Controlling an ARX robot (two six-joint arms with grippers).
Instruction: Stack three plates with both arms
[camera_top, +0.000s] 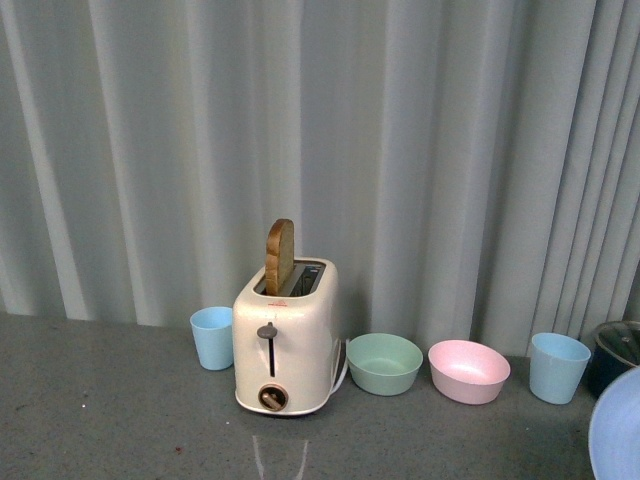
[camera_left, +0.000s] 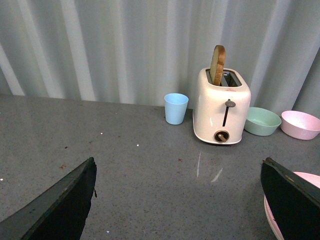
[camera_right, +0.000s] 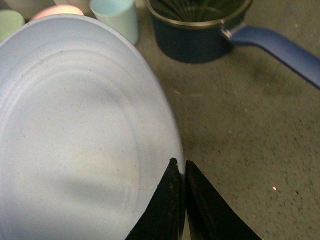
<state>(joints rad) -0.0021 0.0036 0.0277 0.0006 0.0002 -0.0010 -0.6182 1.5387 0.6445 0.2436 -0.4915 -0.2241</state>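
Observation:
My right gripper (camera_right: 181, 167) is shut on the rim of the light blue plate (camera_right: 75, 140), which fills most of the right wrist view. That plate's edge also shows in the front view (camera_top: 618, 430) at the lower right corner. My left gripper (camera_left: 177, 172) is open and empty above the grey table, its black fingers (camera_left: 65, 205) spread wide. The pink plate (camera_left: 272, 217) peeks out beside the gripper's other finger in the left wrist view. The cream plate is out of view. Neither arm shows in the front view.
A cream toaster (camera_top: 286, 335) with a bread slice stands mid-table, a light blue cup (camera_top: 212, 337) beside it. A green bowl (camera_top: 384, 363), a pink bowl (camera_top: 468, 371) and another blue cup (camera_top: 558, 367) line the back. A dark blue pot (camera_right: 200, 25) stands beyond the plate.

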